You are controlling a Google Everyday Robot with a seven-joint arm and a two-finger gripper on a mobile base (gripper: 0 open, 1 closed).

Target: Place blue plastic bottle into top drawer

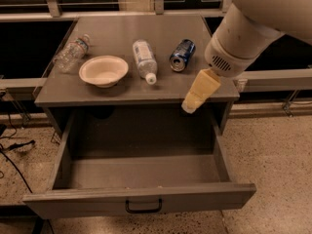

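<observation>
**Gripper (189,106) above the cabinet's right front corner — bottle lies on top**

Gripper, pale yellow and tapering, hangs from the bulky cream arm (243,38) and tilts down to the left. Its tip sits over the front right edge of the grey cabinet top (117,30), just above the opening of the top drawer (141,199). Whether it is released or clenched cannot be told from this angle; nothing shows in its grasp.

The blue plastic bottle (145,60) lies on its side near the middle of the cabinet top, white cap pointing toward the front edge, well apart from the gripper. Just to its right lies a dark blue soda can (182,55), also on its side. To its left stands a cream bowl (103,70), and beyond that a clear water bottle (72,54) lies near the left edge.

The top drawer is pulled far out — its black handle (144,207) sits at the centre of the front panel.
</observation>
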